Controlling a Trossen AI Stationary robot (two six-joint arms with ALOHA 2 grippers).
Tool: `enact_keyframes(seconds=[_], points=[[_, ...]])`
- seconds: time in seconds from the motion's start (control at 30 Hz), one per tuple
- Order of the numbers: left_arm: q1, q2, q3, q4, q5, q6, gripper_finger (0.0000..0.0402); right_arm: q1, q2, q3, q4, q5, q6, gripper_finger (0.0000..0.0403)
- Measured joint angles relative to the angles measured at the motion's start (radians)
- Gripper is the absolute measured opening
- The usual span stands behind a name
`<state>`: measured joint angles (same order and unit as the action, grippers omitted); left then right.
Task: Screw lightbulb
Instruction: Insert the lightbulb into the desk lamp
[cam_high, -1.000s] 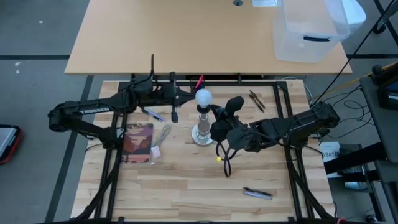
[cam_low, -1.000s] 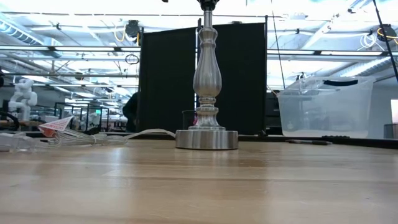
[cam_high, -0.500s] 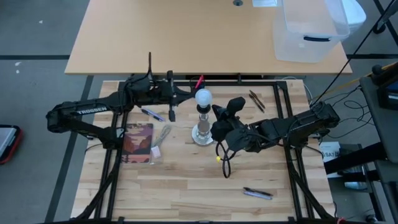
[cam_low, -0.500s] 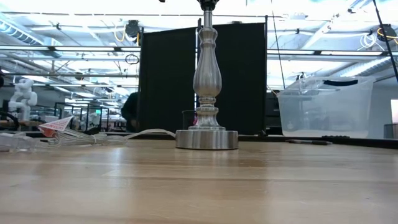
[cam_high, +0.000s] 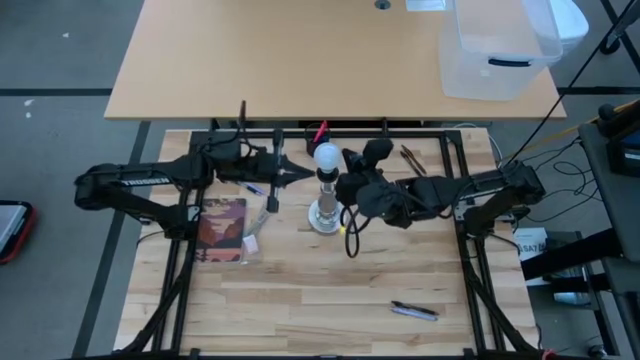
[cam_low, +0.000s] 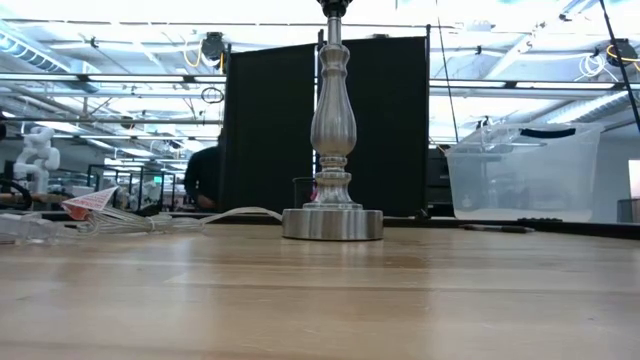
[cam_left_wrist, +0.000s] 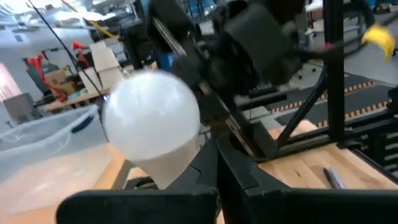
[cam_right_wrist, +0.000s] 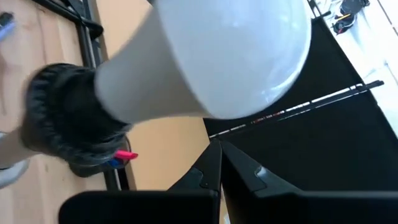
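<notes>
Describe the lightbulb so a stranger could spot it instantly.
Start at the wooden table and find the silver lamp stand near its middle. The lightbulb sits on top: a frosted white globe, the only round white thing between the two dark arms.

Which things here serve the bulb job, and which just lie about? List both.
Job: lightbulb; lamp stand; left pincer, shut beside the bulb; right pincer, shut by the stand.

Lying about: booklet; pen; plastic bin.

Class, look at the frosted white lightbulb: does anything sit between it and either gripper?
Nothing visible does. The frosted white lightbulb sits atop the silvery socket stand, with the shut left gripper and shut right gripper flanking it, gaps clear.
</notes>
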<state>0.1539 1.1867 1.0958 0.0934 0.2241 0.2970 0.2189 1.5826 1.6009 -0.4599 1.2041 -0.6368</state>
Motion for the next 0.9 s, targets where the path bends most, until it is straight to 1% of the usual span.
enact_keyframes(seconds=[0.2, 0.33, 0.47, 0.67, 0.9], points=[[0.003, 0.028, 0.0, 0.053, 0.0, 0.0, 0.0, -0.017, 0.0, 0.0, 0.101, -0.031, -0.096, 0.0], [0.015, 0.032, 0.0, 0.05, 0.0, 0.0, 0.0, -0.016, 0.0, 0.0, 0.113, -0.049, -0.122, 0.0], [0.038, 0.031, 0.0, 0.058, 0.002, -0.005, 0.0, -0.01, 0.0, 0.0, 0.11, -0.068, -0.113, 0.0], [0.059, 0.031, 0.0, 0.05, 0.013, -0.007, 0.0, 0.011, 0.0, 0.0, 0.104, -0.055, -0.105, 0.0], [0.075, 0.03, 0.0, 0.046, 0.013, -0.008, 0.0, 0.032, -0.002, 0.0, 0.043, -0.056, -0.032, 0.0]])
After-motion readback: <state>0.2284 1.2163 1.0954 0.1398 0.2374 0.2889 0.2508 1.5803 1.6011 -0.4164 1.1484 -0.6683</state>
